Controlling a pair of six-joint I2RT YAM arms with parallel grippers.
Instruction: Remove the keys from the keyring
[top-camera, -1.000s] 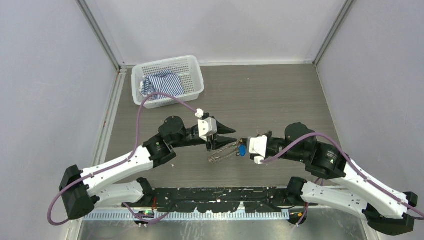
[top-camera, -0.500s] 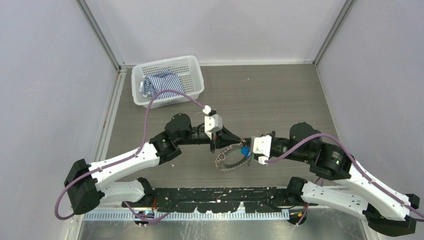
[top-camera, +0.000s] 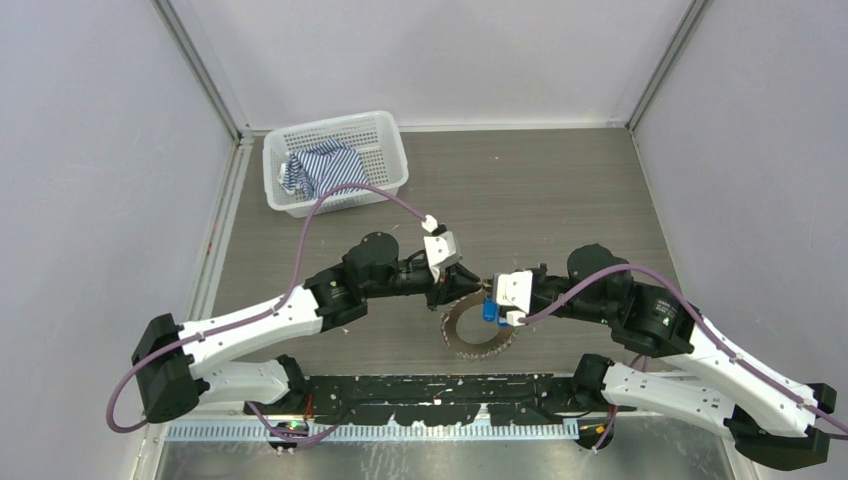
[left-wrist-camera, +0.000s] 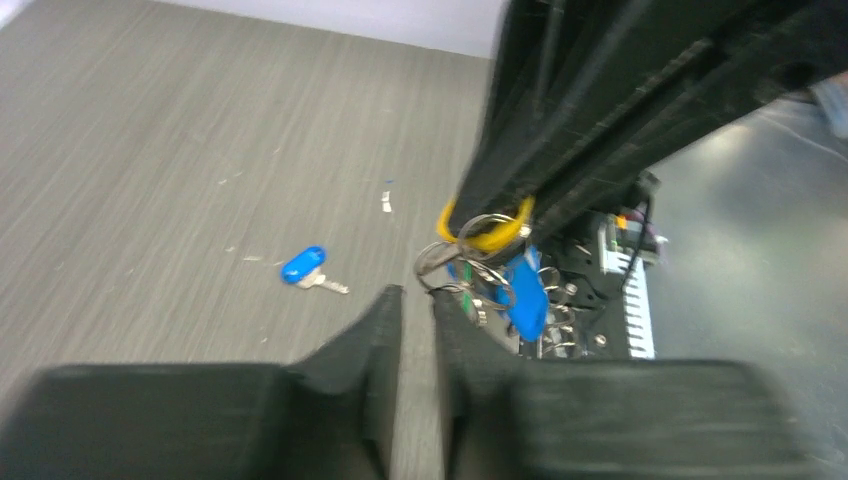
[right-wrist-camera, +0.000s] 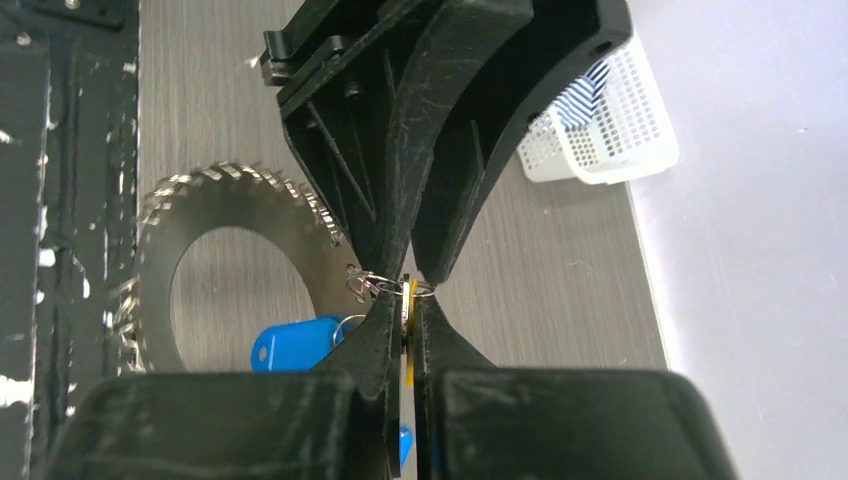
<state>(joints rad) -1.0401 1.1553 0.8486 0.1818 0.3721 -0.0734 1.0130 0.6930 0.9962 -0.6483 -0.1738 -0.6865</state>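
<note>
- Right tool (right-wrist-camera: 411, 300): clamped tight on a yellow tag (right-wrist-camera: 410, 318), which sits edge-on between its fingers. The tag also shows as a yellow curl at the tool's tip in left wrist view.
- Left tool (right-wrist-camera: 411, 268): meets the right tool tip to tip from 12 o'clock in right wrist view. Its fingers are drawn to a thin slit.
- Small wire ring (right-wrist-camera: 372, 286): sits right at the left tool's tips. Can't tell whether the tool pinches it.
- Blue tag (right-wrist-camera: 298, 343): hangs just beside the right tool's fingers at approx. 8 o'clock, linked to the wire ring cluster.
- Keyring (top-camera: 478, 326): a big flat ring seen full-circle from above. It is at 5 o'clock of the left tool and 7 o'clock of the right, just under both tips.
- Keys (right-wrist-camera: 250, 182): still fringe the keyring's rim like saw teeth. The keyring hangs above the counter (top-camera: 560, 200).
- Loose blue-tagged key (left-wrist-camera: 303, 266): lies alone on the counter at approx. 10 o'clock of the left tool's tips in left wrist view, apart from the bunch.
- White mesh basket (top-camera: 385, 135): stands at the counter's far-left corner, 11 o'clock from the tools and well apart. It holds a striped cloth (top-camera: 322, 166).
</note>
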